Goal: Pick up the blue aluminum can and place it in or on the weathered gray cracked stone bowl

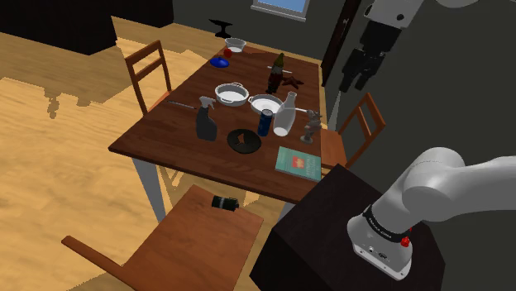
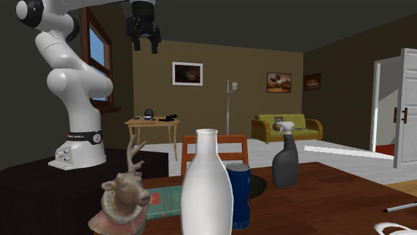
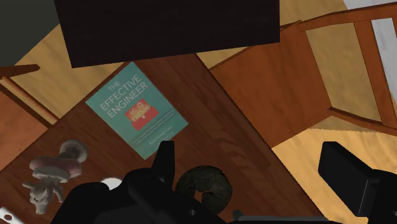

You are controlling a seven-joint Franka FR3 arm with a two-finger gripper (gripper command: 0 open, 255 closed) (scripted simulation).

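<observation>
One counter [image 1: 165, 132]: brown wood, centre of the shoulder view, carrying most of the small items.
Arm [image 1: 463, 186]: white, rising from the dark stand [image 1: 331, 240] at the lower right of the shoulder view.
Gripper [image 1: 354, 81]: black, at the upper right of the shoulder view and upper left of the second exterior view [image 2: 145, 45], high above the counter; fingers spread apart, nothing between them.
Book [image 1: 298, 161]: teal cover, lying flat right of centre near the counter's edge.
White bottle [image 1: 284, 114]: upright, just right of the can.
Spray bottle [image 1: 206, 121]: dark grey, upright, left of the bowl.
Stone bowl [image 1: 244, 140]: dark grey, round, just lower left of the can; in the wrist view [image 3: 203, 184] near one finger.
Blue can [image 1: 265, 122]: upright on the counter at centre frame, between bowl and white bottle, apart from the gripper; lower centre of the second exterior view [image 2: 238, 195].
</observation>
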